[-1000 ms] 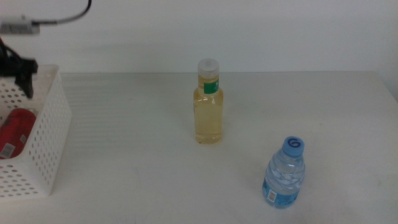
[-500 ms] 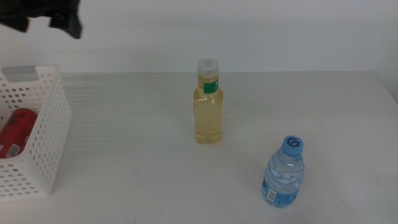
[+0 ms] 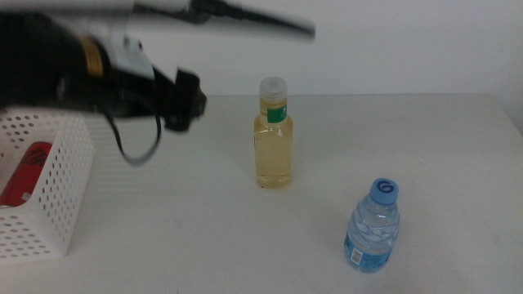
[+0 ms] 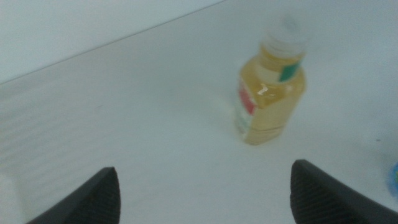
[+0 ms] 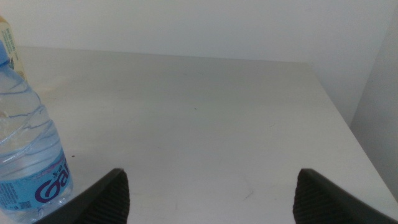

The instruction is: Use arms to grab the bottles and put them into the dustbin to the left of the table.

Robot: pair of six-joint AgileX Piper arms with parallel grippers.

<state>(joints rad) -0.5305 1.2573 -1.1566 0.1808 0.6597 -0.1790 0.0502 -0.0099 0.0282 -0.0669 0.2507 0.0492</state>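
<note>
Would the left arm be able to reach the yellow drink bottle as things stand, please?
Probably yes. The left gripper is open in the air between the white basket and the yellow drink bottle, and nothing stands between them on the table.

Plain white wall [image 3: 409, 49] behind.

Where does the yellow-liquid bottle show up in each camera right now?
Middle view: yellow-liquid bottle stands upright near the picture's centre, on the table.
Left wrist view: right of centre, beyond the open left tool.
Right wrist view: only a sliver at the far left edge, behind the water bottle.
Shared landmark: the table's far edge against the wall.
</note>
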